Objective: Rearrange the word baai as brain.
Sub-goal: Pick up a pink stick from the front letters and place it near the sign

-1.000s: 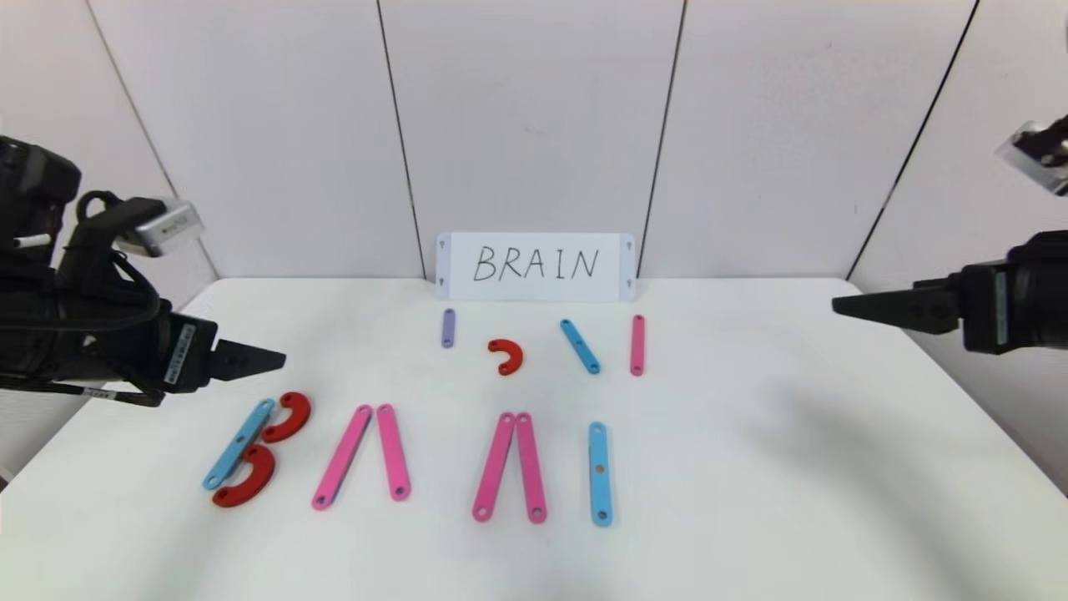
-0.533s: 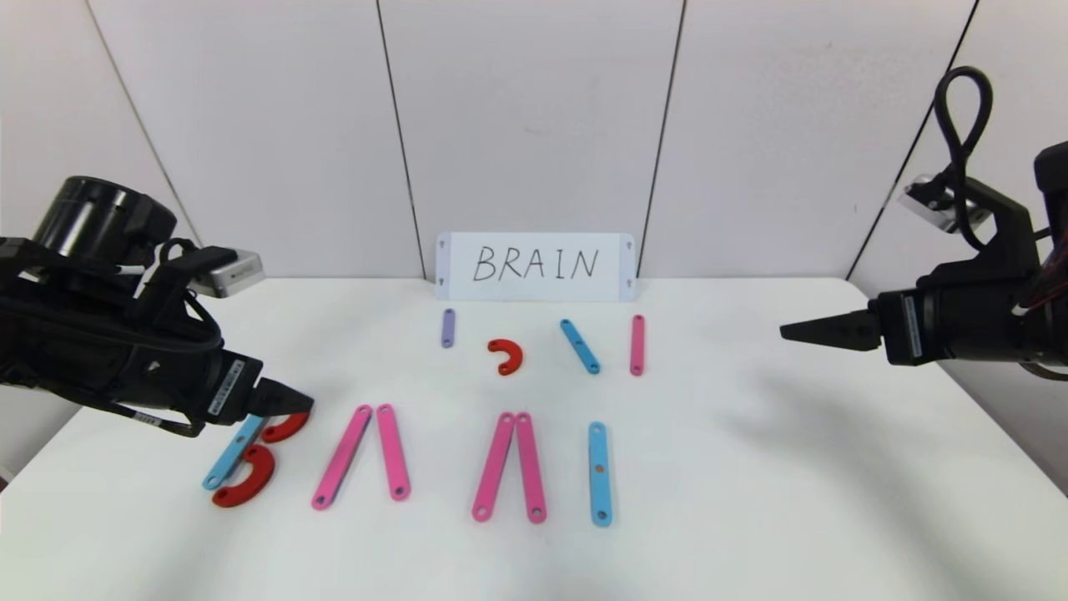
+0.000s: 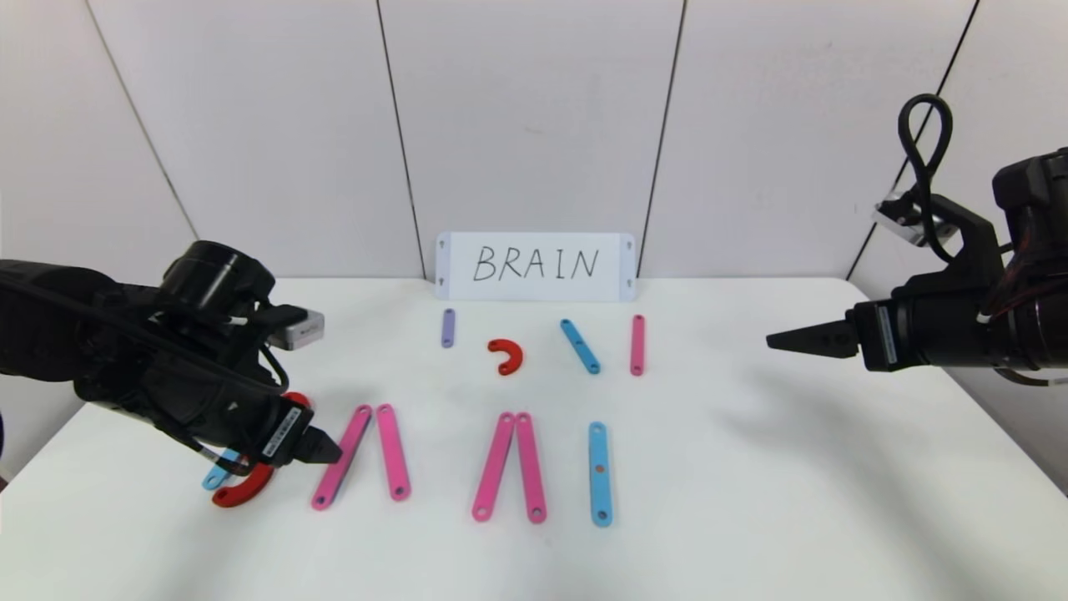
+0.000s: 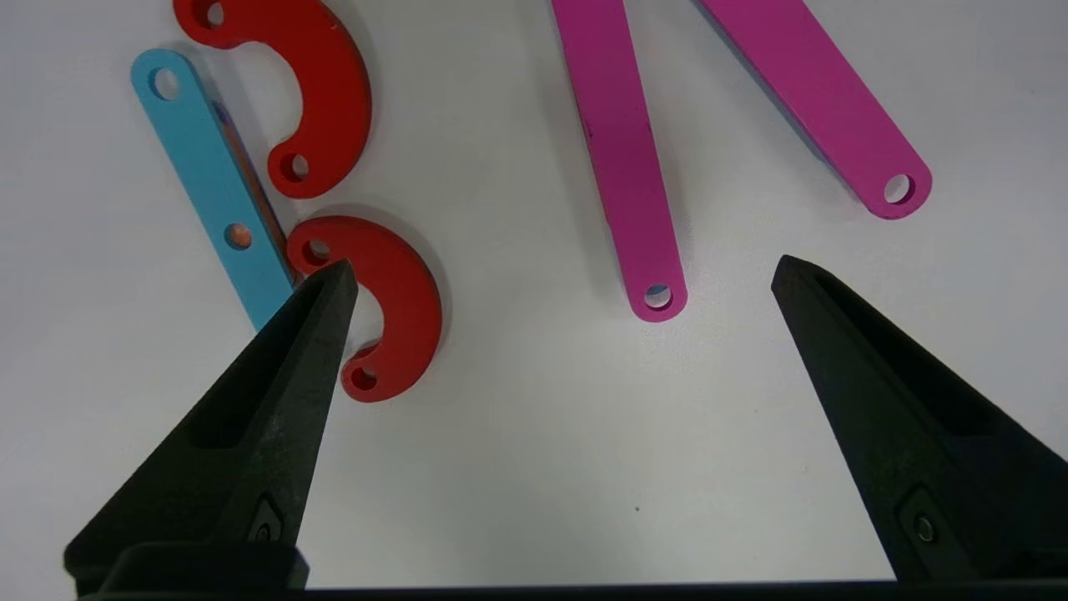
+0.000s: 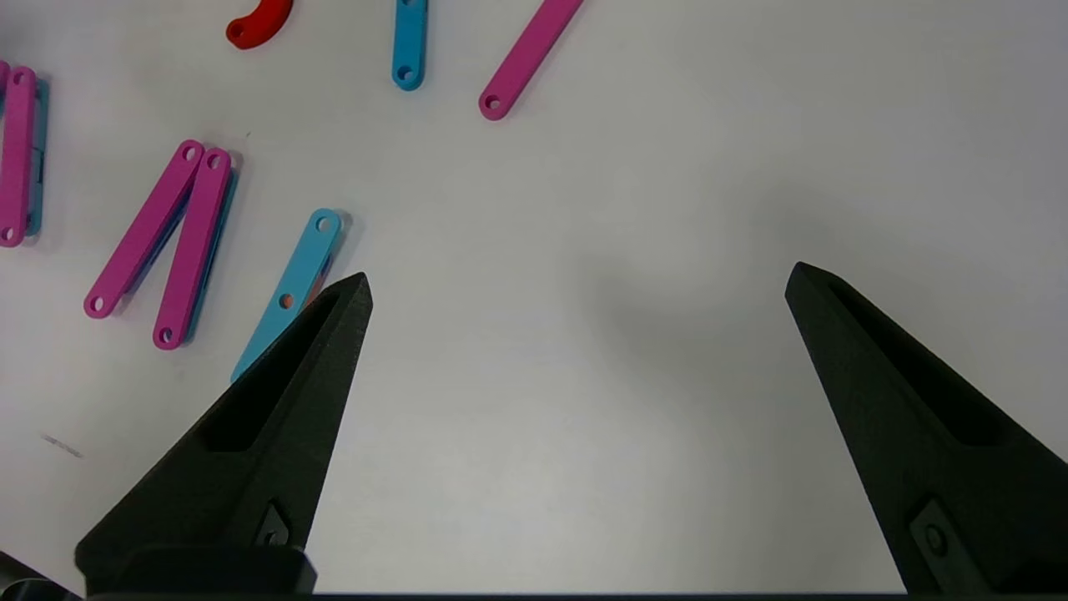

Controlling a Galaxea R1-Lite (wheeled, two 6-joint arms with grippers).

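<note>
The word baai lies along the front of the table. Its B is a blue strip point(image 4: 213, 179) with two red arcs point(image 4: 321, 79) point(image 4: 400, 309), and my left arm hides most of it in the head view. Two pink strips point(image 3: 342, 457) point(image 3: 392, 451) form the first A. Another pink pair point(image 3: 494, 466) makes the second A, and a blue strip point(image 3: 599, 473) is the I. My left gripper point(image 3: 325, 451) point(image 4: 563, 267) hovers open between the B and the first A, holding nothing. Off at the right, high over bare table, my right gripper point(image 3: 780, 340) point(image 5: 580, 275) is open and empty.
Spare pieces lie behind the word: a short purple strip point(image 3: 448, 327), a red arc point(image 3: 506, 356), a slanted blue strip point(image 3: 580, 345) and a pink strip point(image 3: 637, 344). A white card point(image 3: 536, 265) handwritten BRAIN leans on the back wall. The table's right part point(image 3: 834, 467) is bare.
My left arm has swung right and down, and now covers most of the B. My right arm has come further in from the right. No piece has moved.
</note>
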